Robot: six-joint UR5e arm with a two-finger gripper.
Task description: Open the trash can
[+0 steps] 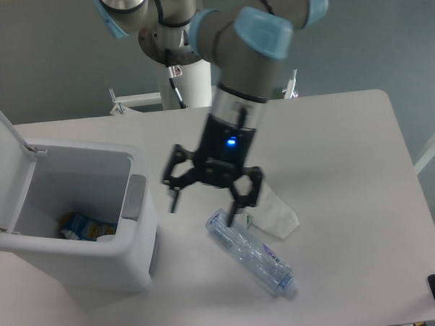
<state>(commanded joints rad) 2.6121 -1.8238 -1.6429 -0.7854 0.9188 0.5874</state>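
The large boxy plastic trash can (77,266) was white, its push-button latch (134,198) grey, and blue-and-yellow packaging (79,227) showed inside. At its 3 o'clock, the two-finger gripper (203,210) was black with a small blue light, on a silver arm with pale blue joint caps. The clear plastic bottle (250,254) carried blue print. The crumpled bag (279,216) was white. The table (348,172) was pale grey-white.
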